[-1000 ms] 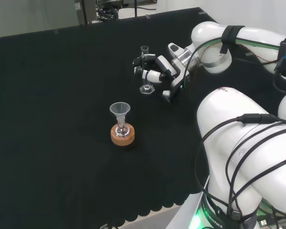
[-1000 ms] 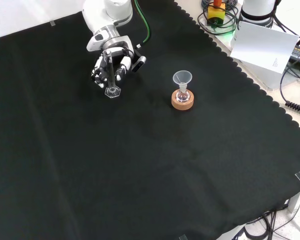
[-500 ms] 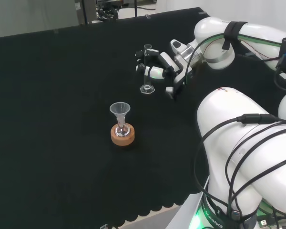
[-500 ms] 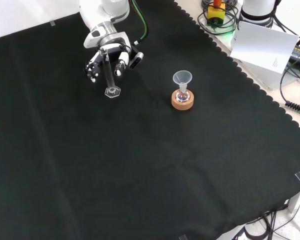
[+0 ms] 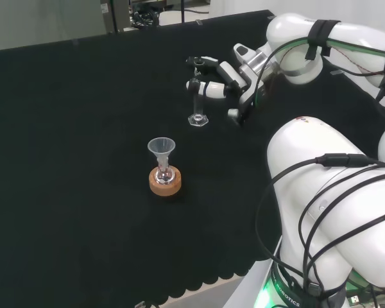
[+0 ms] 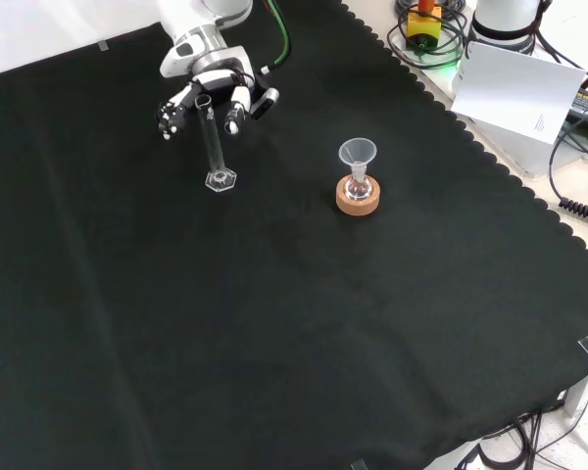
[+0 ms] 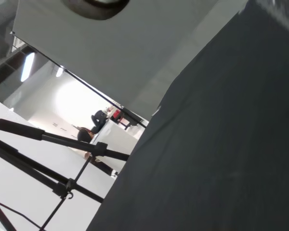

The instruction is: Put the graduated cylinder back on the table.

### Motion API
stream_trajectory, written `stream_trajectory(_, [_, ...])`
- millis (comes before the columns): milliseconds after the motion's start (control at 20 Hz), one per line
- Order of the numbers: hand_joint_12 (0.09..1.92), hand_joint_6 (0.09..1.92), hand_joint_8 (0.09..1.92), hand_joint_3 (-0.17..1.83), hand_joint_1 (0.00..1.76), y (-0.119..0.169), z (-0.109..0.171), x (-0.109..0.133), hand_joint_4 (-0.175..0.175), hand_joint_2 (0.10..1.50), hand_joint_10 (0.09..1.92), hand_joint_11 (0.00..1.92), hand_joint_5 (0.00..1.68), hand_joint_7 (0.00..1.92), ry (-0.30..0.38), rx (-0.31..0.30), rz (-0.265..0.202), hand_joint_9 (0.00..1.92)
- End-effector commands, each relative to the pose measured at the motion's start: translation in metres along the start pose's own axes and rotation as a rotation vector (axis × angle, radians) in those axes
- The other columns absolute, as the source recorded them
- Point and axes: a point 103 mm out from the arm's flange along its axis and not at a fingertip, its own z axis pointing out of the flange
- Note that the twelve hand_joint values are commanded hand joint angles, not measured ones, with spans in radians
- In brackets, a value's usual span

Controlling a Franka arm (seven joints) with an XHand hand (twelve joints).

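**Cylinder Set Down, Hand Spread Above It**

On the near part of the counter [image 6: 304, 323] in the front view, bare black cloth ran to a scalloped edge. Farther in, a small flask with a clear funnel [image 6: 357, 153] in its neck sat in a cork ring [image 6: 358, 200]. Beyond that and to the view's left, the graduated cylinder [image 6: 214, 147] stood upright on its own hexagonal foot, resting on the cloth. Just behind its top, the hand [image 6: 211, 86] hung with fingers straightened and spread, holding nothing; a finger looked close to the rim, though contact could not be judged. In the head view the hand [image 5: 228, 80] sat to the right of the cylinder [image 5: 197, 109], fingers reaching over its upper part.

Tall, thin and clear, the cylinder would likely be light, brittle, slick and easy to tip; the tube's middle seemed the safest place to grip. The cloth looked soft and slightly rippled. Past the counter lay cables, a white sheet and pale walls.
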Motion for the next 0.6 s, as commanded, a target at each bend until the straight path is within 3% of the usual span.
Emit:
stream_trajectory(50, [1.45, 0.12, 0.66, -0.17, 0.75, -0.003, -0.031, 0.027, -0.085, 0.88, 0.78, 0.02, 0.23, 0.0, -0.088, 0.011, -0.002, 0.19])
stream_trajectory(350, [1.4, 0.09, 0.51, -0.17, 0.74, -0.01, -0.066, 0.075, -0.081, 0.87, 0.8, 0.0, 0.16, 0.0, -0.261, -0.012, -0.015, 0.1])
stream_trajectory(600, [1.39, 0.09, 0.45, -0.17, 0.76, -0.028, -0.098, 0.141, -0.078, 0.88, 0.81, 0.0, 0.14, 0.0, -0.484, 0.011, -0.009, 0.09])
